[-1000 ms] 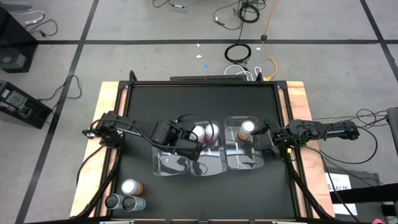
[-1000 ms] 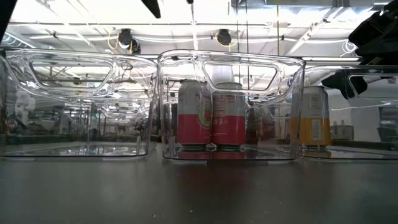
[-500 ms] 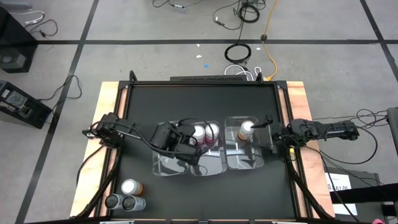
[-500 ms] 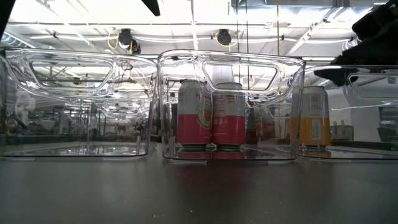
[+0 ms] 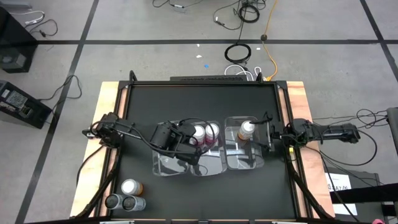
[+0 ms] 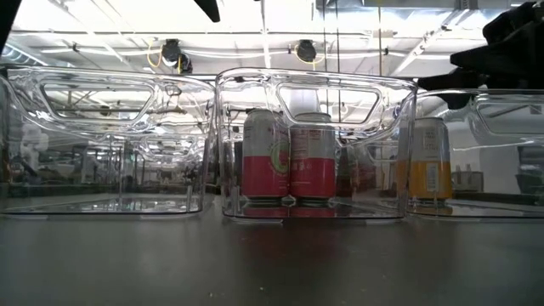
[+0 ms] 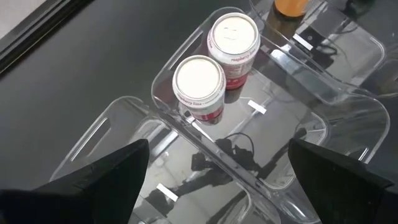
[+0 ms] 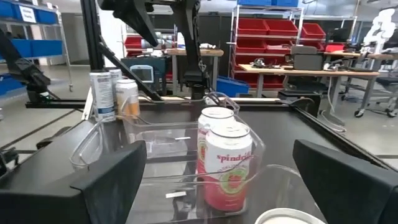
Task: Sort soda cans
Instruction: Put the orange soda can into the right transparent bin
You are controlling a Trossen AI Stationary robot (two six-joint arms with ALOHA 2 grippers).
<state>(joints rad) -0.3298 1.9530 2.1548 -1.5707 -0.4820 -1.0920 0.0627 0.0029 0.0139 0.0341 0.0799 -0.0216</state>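
3 clear bins [image 5: 189, 167] crowd 2 red cans [image 5: 206, 132].

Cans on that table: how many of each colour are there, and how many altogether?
Red cans: 2, in the middle bin.
Orange cans: 2, one in the right bin, one at the table's corner.
Silver cans: 2, at that corner.
Total: 6

Black table [image 5: 143, 106], three clear bins [image 5: 242, 158], three loose cans [image 5: 126, 196]
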